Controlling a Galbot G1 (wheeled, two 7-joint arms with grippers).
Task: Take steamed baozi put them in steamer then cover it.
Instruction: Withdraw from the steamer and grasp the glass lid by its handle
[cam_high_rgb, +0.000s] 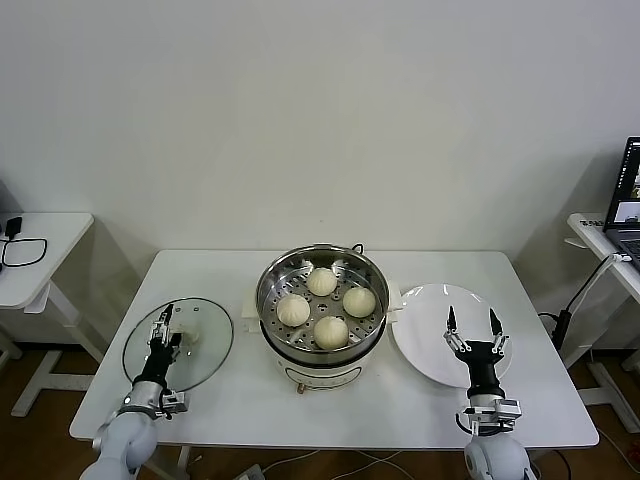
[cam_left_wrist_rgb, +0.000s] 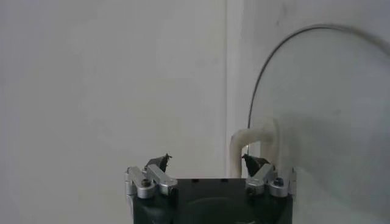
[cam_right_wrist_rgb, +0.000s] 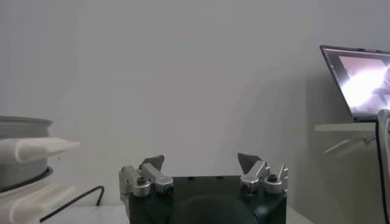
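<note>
All four steamed baozi (cam_high_rgb: 322, 306) already sat on the perforated tray inside the steamer (cam_high_rgb: 322, 300), which stood at the middle of the worktop (cam_high_rgb: 230, 395) toward its back edge, so the step left was judged to be the covering. That turned on the glass lid (cam_high_rgb: 178, 343), which lay flat near the worktop's left edge, well apart from the steamer. The left gripper (cam_high_rgb: 166, 328) was over the lid with its jaws apart, and in the left wrist view the lid's cream handle (cam_left_wrist_rgb: 251, 143) rose just beyond one fingertip (cam_left_wrist_rgb: 251, 162), seemingly to one side of the gap rather than centred in it, though that close view was poor for judging this. The handle's long axis could not be told with confidence. The left arm was plainly the nearer one; the right gripper (cam_high_rgb: 472, 333) hung with jaws apart over the bare white plate (cam_high_rgb: 420, 345) toward the right edge. The white worktop held little else, and side tables stood off either end, a laptop (cam_right_wrist_rgb: 358, 79) on the right one.
</note>
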